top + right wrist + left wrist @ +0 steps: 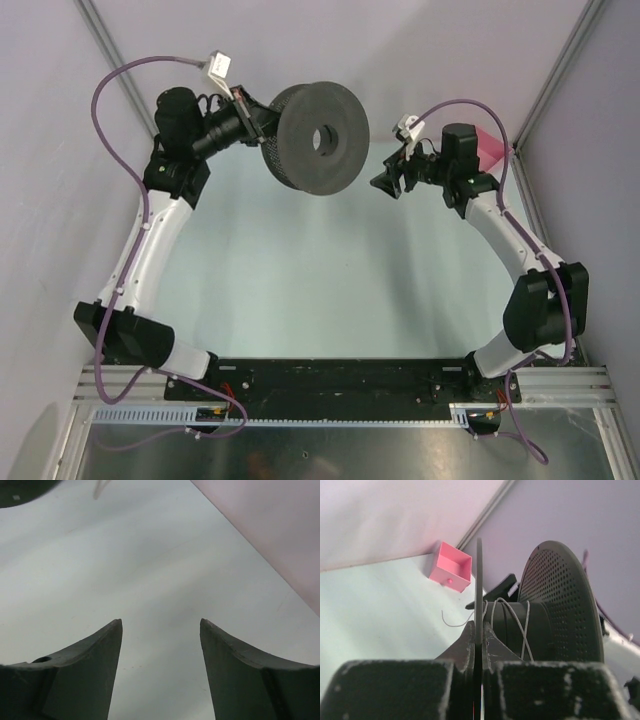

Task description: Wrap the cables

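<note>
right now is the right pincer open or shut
Open. In the wrist view the right pincer has its fingers well apart, only table showing between them.

You've got open bench [300,290] thru the middle, btwn both arms. Dark grey spool [318,138] blocks the far centre, clamped in the left claw [258,122]. Right claw [385,183], jaws apart, sits near the spool's right side. Pink box [488,146] fills the far right corner.

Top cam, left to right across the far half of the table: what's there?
left gripper → spool → right gripper → pink box
</note>
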Robot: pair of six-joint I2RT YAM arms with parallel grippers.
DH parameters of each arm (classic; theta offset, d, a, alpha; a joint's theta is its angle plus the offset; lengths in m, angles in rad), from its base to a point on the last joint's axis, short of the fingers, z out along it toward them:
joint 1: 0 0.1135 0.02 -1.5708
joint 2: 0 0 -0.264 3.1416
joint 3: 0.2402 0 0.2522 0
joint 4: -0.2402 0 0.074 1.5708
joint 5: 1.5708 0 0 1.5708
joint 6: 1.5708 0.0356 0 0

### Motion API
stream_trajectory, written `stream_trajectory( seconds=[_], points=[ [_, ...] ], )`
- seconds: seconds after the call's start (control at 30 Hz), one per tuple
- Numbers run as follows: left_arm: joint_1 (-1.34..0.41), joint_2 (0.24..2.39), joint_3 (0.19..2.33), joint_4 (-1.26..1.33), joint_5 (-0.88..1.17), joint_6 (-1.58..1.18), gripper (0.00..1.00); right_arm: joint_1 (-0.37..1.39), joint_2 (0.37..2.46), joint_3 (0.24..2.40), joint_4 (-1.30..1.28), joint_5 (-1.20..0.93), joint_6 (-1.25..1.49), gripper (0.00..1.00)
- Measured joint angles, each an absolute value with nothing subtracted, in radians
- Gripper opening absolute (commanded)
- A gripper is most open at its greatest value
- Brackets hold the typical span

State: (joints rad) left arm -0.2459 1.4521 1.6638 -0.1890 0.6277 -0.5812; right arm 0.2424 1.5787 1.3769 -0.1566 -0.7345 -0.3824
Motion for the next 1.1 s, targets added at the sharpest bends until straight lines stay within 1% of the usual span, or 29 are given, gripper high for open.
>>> stream_trajectory(
  seconds=[0.2,0.37,0.57,0.73,0.83,0.97,1.1],
  points=[
    [-0.165,1.486,1.663,-0.187,0.595,-0.793,0.00,0.242,1.536,1.363,-0.120,-0.750,-0.279,0.74],
    [-0.115,1.507,1.634,-0.146,0.644,-0.914,0.00,0.241,1.517,1.356,-0.077,-0.762,-0.205,0.75],
    [-0.099,1.514,1.561,0.000,0.799,-0.995,0.00,0.237,1.509,1.355,-0.033,-0.771,-0.154,0.75],
    [-0.099,1.527,1.550,0.122,0.964,-1.041,0.00,0.235,1.477,1.326,-0.002,-0.792,-0.143,0.74],
    [-0.099,1.532,1.550,0.189,1.050,-1.066,0.00,0.235,1.435,1.264,0.067,-0.810,-0.127,0.74],
    [-0.099,1.541,1.558,0.255,1.145,-1.099,0.00,0.245,1.328,1.137,0.160,-0.823,-0.117,0.74],
    [-0.099,1.553,1.586,0.288,1.210,-1.122,0.00,0.305,1.227,1.068,0.202,-0.802,-0.186,0.72]
  ],
)
